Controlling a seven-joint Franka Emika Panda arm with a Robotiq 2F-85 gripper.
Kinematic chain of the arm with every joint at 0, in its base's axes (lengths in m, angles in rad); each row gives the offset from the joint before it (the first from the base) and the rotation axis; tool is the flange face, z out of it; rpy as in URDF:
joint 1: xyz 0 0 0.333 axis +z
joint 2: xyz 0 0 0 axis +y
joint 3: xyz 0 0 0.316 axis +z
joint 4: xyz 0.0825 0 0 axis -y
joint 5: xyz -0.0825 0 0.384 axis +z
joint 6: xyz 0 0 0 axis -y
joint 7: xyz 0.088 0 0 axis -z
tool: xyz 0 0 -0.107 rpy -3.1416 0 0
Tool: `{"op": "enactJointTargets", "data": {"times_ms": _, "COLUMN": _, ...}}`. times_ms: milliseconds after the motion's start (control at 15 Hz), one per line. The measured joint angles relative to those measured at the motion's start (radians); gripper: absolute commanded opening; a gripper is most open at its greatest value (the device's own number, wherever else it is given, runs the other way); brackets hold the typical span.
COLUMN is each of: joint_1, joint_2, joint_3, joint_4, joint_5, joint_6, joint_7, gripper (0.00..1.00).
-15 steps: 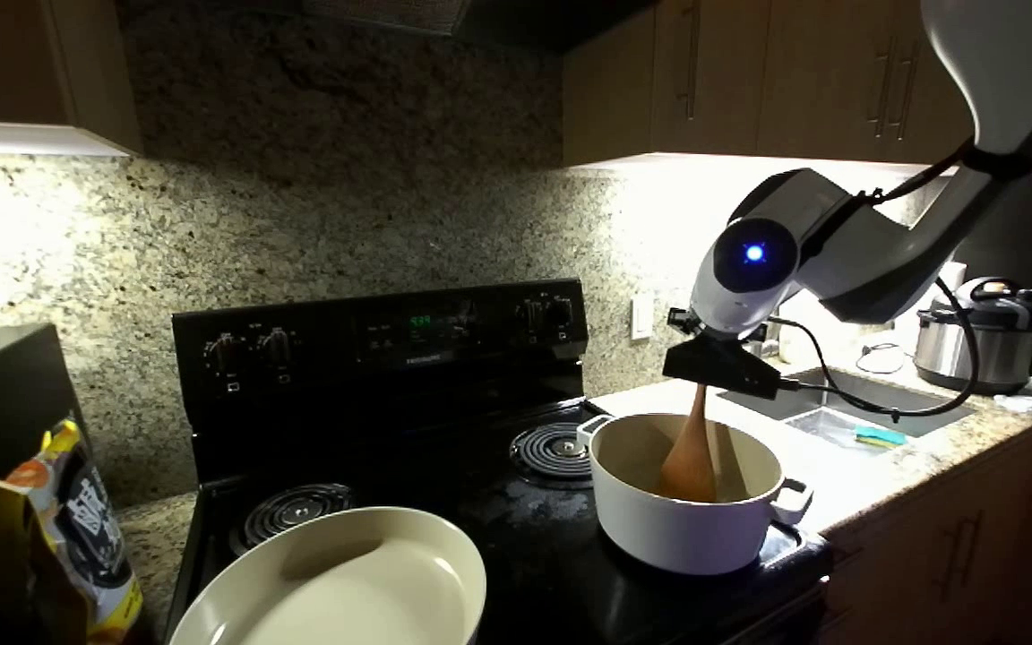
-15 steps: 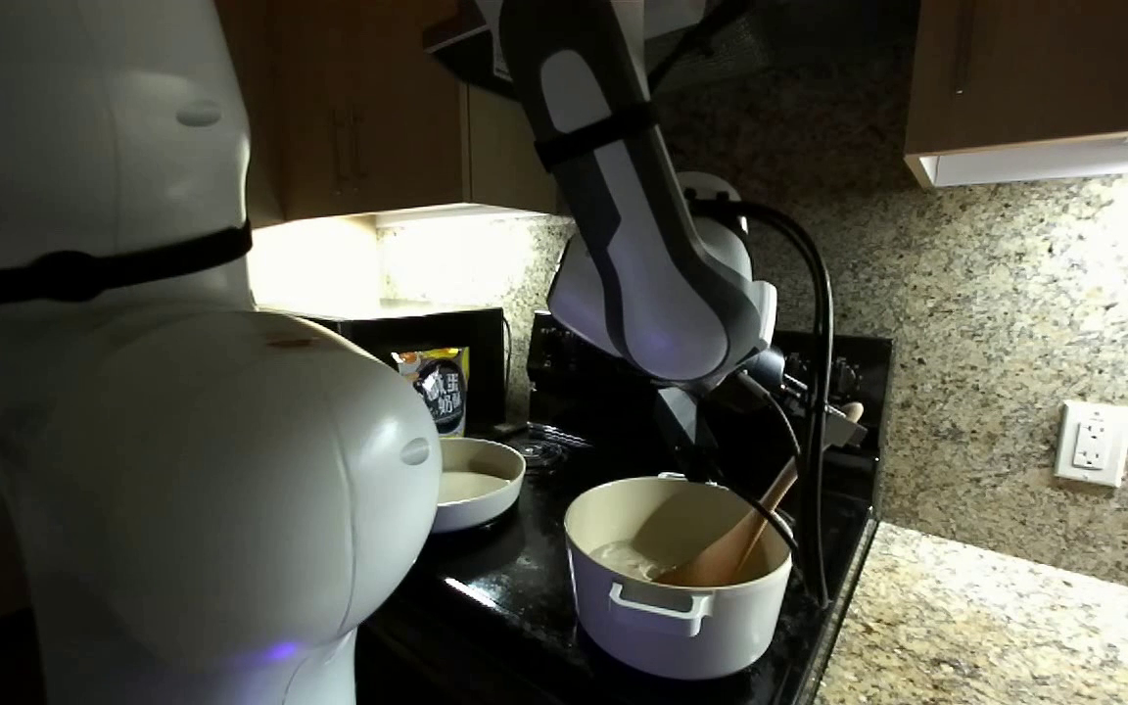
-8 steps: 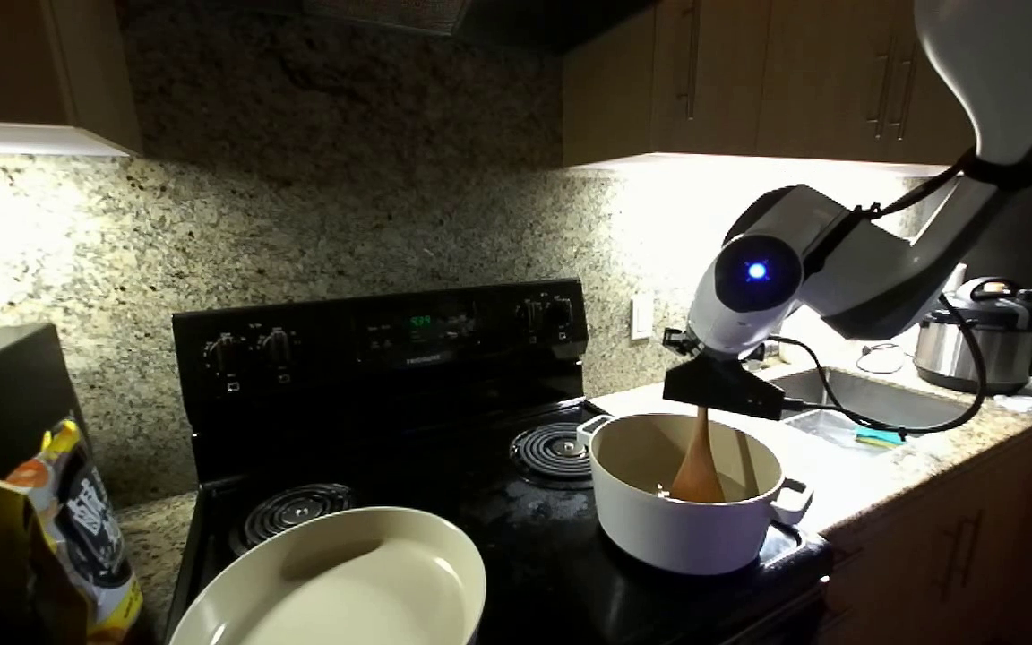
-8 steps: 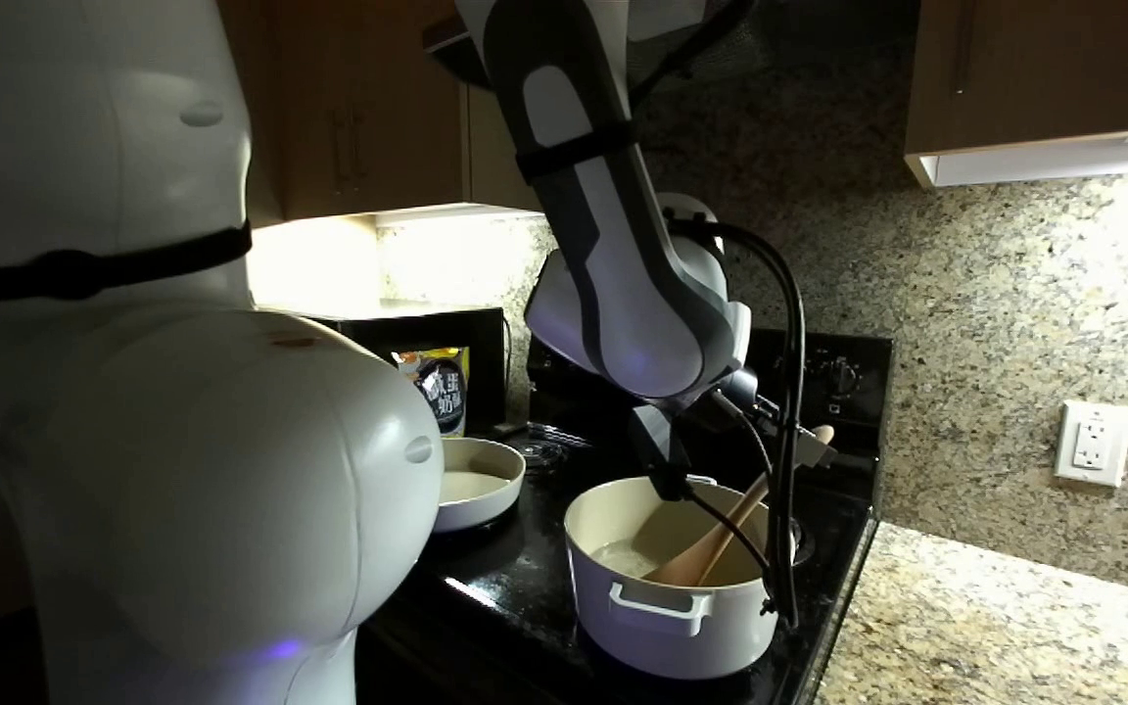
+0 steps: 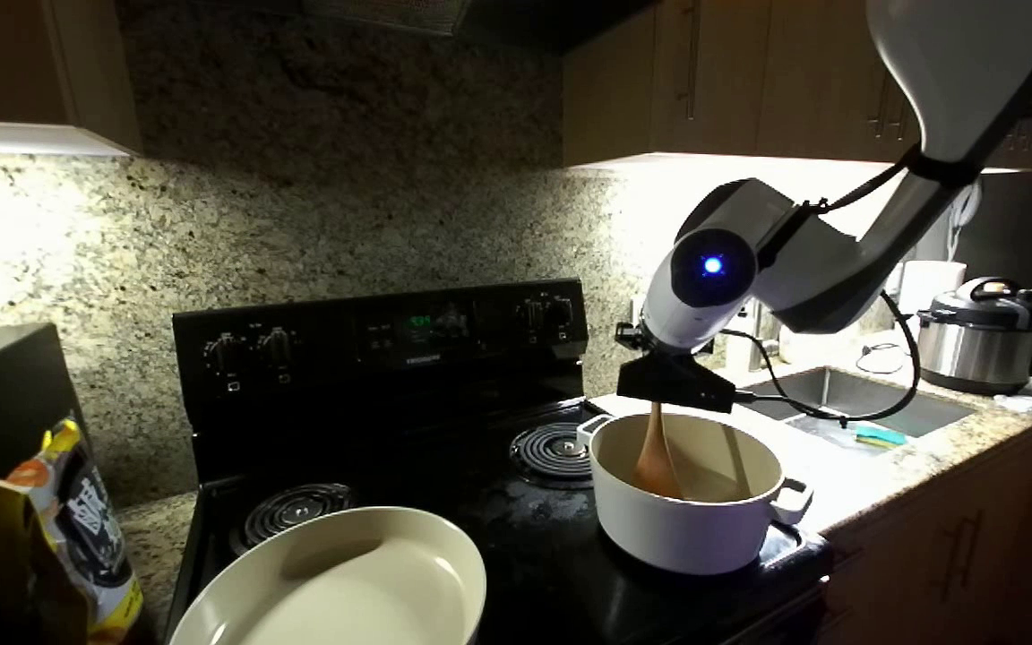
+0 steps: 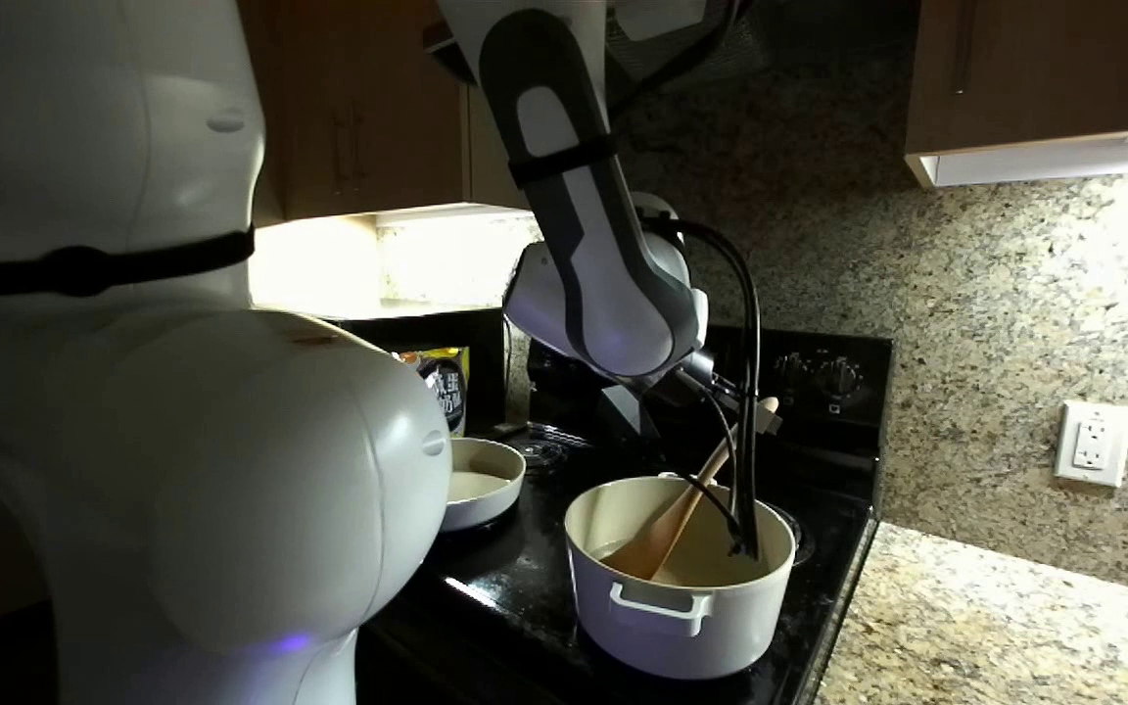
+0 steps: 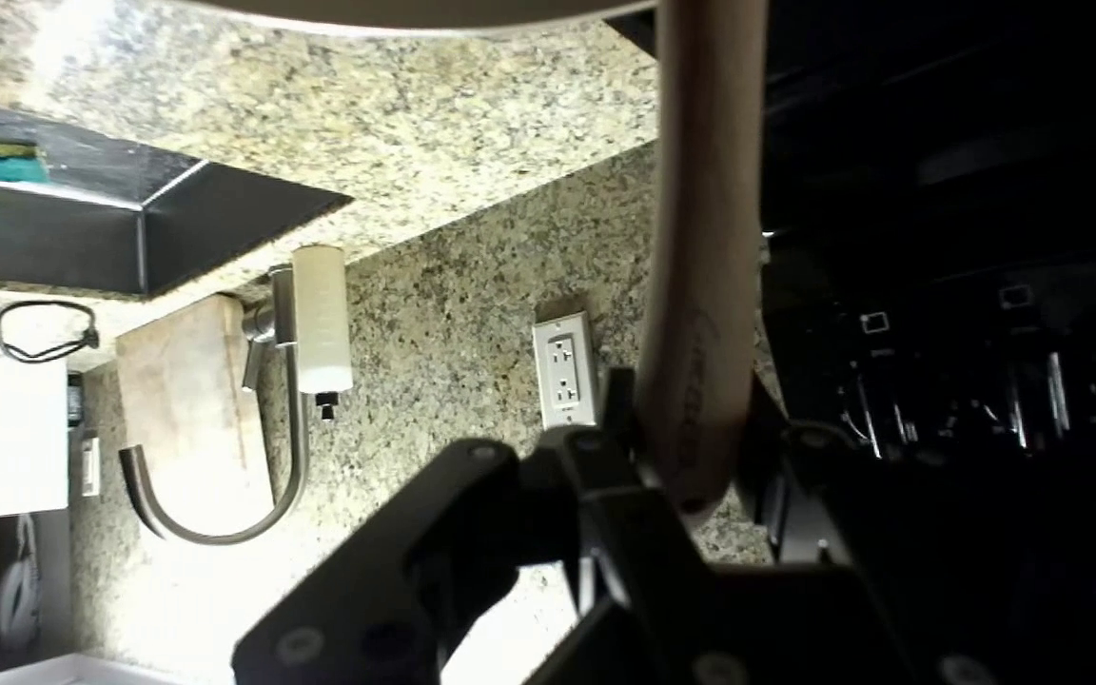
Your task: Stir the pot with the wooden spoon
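Clasping with my gripper (image 7: 694, 428) the wooden spoon (image 5: 657, 464), head inside the pot (image 5: 682, 537), I see cables (image 6: 747, 460) partly hiding the pot, an oval dish (image 5: 373, 582) apart from it, a cooker (image 5: 973, 349) well beyond

In the wrist view I see my black gripper (image 7: 695, 409), its angular linkage (image 7: 396, 552) dotted with round pale screw heads (image 7: 301, 647). Just above it, my wrist (image 5: 675, 322) is smooth white, with a round black cap (image 5: 693, 285), a glowing blue light (image 5: 712, 265) at the cap's centre, and black cables (image 6: 749, 421) looped beside it. Farther up, my arm (image 6: 613, 294) is white with dark grey trim (image 6: 525, 49), ringed by black straps (image 6: 564, 162).
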Motion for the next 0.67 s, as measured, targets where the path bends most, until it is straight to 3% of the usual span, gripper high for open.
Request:
{"op": "enactJointTargets", "data": {"times_ms": 267, "joint_1": 0.0, "joint_2": 0.033, "joint_3": 0.013, "joint_4": 0.083, "joint_5": 0.05, "joint_6": 0.015, "joint_7": -0.063, "gripper": 0.07}}
{"op": "enactJointTargets", "data": {"times_ms": 667, "joint_1": -0.036, "joint_2": 0.056, "joint_3": -0.018, "joint_4": 0.124, "joint_5": 0.028, "joint_6": 0.056, "joint_7": -0.101, "gripper": 0.07}}
